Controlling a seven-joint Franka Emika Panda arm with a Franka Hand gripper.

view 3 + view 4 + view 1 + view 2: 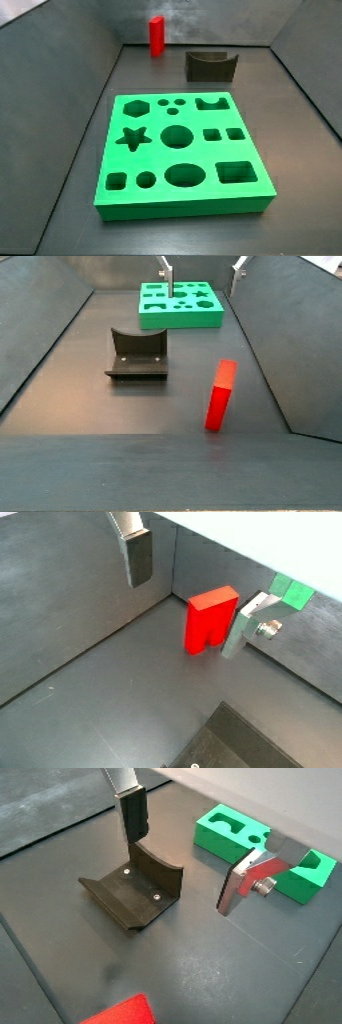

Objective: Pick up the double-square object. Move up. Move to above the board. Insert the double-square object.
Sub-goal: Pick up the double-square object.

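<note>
Standing free, double-square object beside fixture; open end effector above floor.

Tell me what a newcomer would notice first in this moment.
The bright green board, full of shaped holes, lies flat on the dark floor. The red double-square object stands upright and alone at the far end from it, beside the dark fixture. The hand hangs open above the floor, holding nothing.

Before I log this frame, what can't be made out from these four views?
- Gripper: only its fingers show, cut off by the top edge in a side view; absent from the side view over the board.
- Double-square object: its two prongs cannot be made out in the side views.
- Fixture: mostly cropped in the wrist view showing that whole piece.
- Board: mostly cropped in both wrist views.
</note>
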